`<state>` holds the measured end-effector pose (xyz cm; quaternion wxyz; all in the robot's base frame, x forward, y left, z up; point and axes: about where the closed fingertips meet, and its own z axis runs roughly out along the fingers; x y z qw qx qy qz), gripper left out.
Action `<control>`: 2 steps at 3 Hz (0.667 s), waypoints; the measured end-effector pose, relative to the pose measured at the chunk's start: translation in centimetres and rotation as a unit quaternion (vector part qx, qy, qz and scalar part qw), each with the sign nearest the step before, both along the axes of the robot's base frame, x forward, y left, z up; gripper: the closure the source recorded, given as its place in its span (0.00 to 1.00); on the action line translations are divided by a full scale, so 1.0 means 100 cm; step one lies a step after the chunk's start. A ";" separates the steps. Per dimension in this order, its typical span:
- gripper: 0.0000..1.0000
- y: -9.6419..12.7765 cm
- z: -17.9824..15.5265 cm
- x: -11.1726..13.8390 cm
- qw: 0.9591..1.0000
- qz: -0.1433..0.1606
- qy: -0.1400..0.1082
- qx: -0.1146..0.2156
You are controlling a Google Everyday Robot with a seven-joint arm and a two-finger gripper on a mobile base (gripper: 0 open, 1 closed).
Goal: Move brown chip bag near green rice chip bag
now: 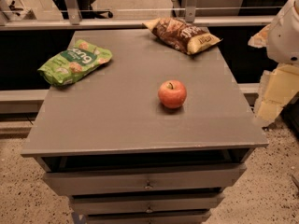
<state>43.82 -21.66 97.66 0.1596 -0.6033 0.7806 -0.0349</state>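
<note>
The brown chip bag (182, 34) lies at the far right corner of the grey cabinet top (121, 111), its yellow-tan end pointing right. The green rice chip bag (74, 62) lies at the far left edge of the top, well apart from the brown bag. My gripper is open. Its white rounded housing and pale fingers show at the right edge of the camera view, off the cabinet's right side and level with the brown bag.
A red apple (172, 94) stands upright right of the middle of the top, between the two bags and nearer the front. Drawers (145, 181) sit below the front edge. A rail (140, 22) runs behind the cabinet. My gripper's pale fingers hang to the right.
</note>
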 end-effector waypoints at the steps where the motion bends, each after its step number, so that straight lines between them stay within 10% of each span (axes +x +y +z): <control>1: 0.00 0.000 0.000 0.000 1.000 0.000 0.000 0.000; 2: 0.00 0.001 -0.004 0.041 0.999 -0.011 -0.030 0.031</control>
